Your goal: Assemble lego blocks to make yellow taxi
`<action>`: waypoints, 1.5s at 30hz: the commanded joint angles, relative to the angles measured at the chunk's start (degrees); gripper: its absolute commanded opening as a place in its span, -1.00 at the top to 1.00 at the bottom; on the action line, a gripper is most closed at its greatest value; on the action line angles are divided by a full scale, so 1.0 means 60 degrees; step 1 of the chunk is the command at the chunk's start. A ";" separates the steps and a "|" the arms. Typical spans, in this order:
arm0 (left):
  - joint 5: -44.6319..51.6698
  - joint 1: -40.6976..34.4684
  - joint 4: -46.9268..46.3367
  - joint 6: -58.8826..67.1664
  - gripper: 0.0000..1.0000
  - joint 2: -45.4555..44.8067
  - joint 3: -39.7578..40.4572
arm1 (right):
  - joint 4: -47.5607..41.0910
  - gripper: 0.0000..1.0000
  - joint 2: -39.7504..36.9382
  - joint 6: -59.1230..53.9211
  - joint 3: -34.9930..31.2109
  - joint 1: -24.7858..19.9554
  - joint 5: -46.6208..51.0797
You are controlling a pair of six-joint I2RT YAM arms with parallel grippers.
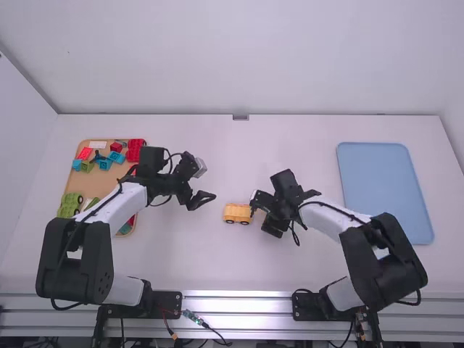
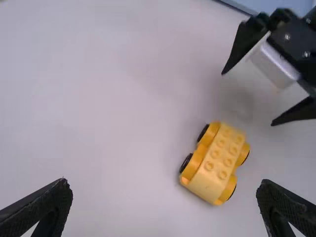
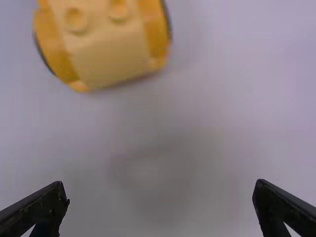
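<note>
A yellow wheeled lego base [image 1: 237,213] with studs on top stands on the table near the middle. Just right of it is my right gripper [image 1: 262,214], open and holding nothing. My left gripper [image 1: 206,197] is up and left of the base, also open. In the left wrist view the base [image 2: 216,163] lies beyond the spread fingers of my left gripper [image 2: 164,190]. The right wrist view has one end of the base [image 3: 111,44] at its top, with my right gripper [image 3: 161,197] spread over bare table.
At the left, an orange-brown tray [image 1: 109,181] holds several red, blue and green blocks and a green wheeled piece [image 1: 70,205]. A blue tray [image 1: 384,192] lies at the right, beyond the right arm.
</note>
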 commanded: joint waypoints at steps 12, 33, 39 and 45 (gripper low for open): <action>-0.2331 0.1530 -0.0466 -0.3765 -0.98 -0.0513 0.0856 | 0.0324 -0.98 -0.2284 0.0627 -0.0055 -0.0007 0.0834; -0.5982 0.8029 -0.2794 -1.5495 -0.98 -0.0513 0.1078 | 0.1497 -0.98 -0.2408 0.0699 -0.0055 -0.0561 0.0255; -0.5982 0.8127 -0.3034 -1.6056 -0.98 -0.0513 0.1075 | 0.1541 -0.98 -0.2408 0.0696 -0.0055 -0.0565 0.0178; -0.5934 0.8375 -0.3012 -1.6366 -0.98 -0.0513 0.1166 | 0.1523 -0.98 -0.2408 0.0696 -0.0055 -0.0576 0.0171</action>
